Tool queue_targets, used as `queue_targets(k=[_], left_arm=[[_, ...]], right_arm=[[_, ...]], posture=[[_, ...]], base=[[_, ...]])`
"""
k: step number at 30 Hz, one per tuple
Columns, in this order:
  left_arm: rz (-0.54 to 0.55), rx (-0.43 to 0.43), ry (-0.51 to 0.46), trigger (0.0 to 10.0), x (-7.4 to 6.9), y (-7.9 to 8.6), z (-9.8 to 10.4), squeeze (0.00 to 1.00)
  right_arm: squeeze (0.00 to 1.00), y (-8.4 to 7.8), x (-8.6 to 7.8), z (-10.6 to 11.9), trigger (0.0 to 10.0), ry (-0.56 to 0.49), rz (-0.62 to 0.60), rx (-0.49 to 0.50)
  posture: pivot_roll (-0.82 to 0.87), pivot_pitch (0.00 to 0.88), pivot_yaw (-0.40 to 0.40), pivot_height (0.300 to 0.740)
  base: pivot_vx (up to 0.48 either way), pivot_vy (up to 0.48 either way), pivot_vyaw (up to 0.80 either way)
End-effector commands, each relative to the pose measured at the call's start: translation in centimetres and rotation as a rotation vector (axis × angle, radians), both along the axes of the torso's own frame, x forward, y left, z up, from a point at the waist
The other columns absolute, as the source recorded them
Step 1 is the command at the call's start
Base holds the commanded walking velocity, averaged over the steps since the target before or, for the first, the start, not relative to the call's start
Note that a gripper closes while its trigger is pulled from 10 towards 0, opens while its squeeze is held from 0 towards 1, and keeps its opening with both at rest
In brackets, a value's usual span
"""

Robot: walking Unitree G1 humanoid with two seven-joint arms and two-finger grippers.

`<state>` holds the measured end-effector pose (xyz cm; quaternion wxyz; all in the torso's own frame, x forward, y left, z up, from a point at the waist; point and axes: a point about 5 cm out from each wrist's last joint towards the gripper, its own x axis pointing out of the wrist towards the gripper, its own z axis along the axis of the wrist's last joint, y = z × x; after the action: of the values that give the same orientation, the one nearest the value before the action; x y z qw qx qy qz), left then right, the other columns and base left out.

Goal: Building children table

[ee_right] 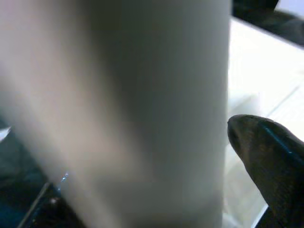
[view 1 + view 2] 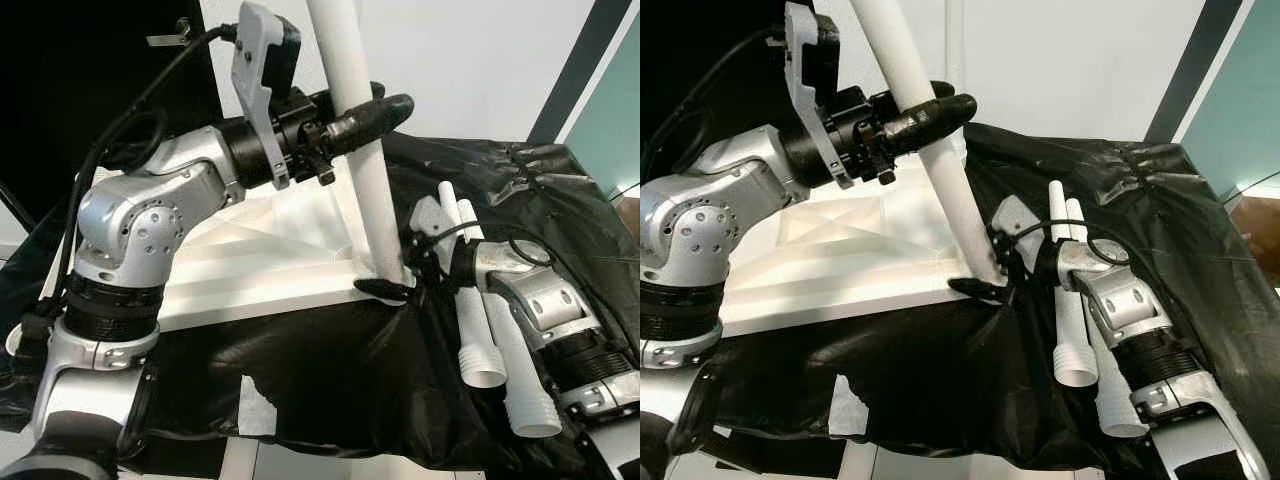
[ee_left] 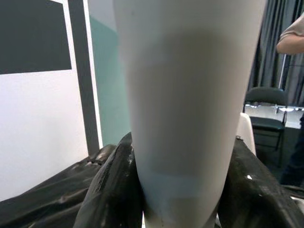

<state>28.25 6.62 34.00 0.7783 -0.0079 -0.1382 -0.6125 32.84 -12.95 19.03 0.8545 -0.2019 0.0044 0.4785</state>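
Standing tilted at the tabletop's (image 2: 270,250) near-right corner, a white leg (image 2: 365,150) is clenched by the left claw (image 2: 375,112); the right claw (image 2: 392,290), state undeterminable, sits at its base.

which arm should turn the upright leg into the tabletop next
Left. The left gripper is shut around the leg high up, with room to twist. The right gripper sits low at the leg's base by the tabletop corner, better for steadying.

white wall (image 2: 470,60), teal panel (image 2: 610,110), black chair (image 3: 266,109)
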Motion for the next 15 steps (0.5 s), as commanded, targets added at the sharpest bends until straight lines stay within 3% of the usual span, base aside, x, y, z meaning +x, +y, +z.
queue_targets(k=[1, 3, 8, 15], left_arm=[[0.039, -0.008, -0.034, 10.0, 0.1, -0.1, 0.5, 0.00], [0.052, -0.007, -0.034, 10.0, 0.1, -0.2, 0.5, 0.00], [0.155, -0.038, -0.033, 10.0, 0.1, -0.9, 0.7, 0.00], [0.267, -0.084, 0.008, 10.0, 0.8, -1.8, 0.9, 0.00]], right_arm=[[0.00, 0.0, 0.2, 0.5, 10.0, -0.031, -0.051, 0.026], [0.00, 0.1, 0.3, 0.6, 10.0, -0.040, -0.069, 0.037], [0.00, 1.2, 0.7, 0.1, 10.0, -0.095, -0.252, 0.095], [0.00, 2.7, 0.7, -0.4, 10.0, -0.156, -0.372, 0.142]], posture=[[-0.01, 0.000, -0.036, 0.740], [-0.01, 0.000, -0.036, 0.740], [0.00, 0.000, -0.026, 0.740], [-0.01, 0.000, -0.016, 0.740]], base=[[0.000, 0.000, 0.00], [0.000, 0.000, 0.00], [0.000, 0.000, 0.00], [0.000, 0.000, 0.00]])
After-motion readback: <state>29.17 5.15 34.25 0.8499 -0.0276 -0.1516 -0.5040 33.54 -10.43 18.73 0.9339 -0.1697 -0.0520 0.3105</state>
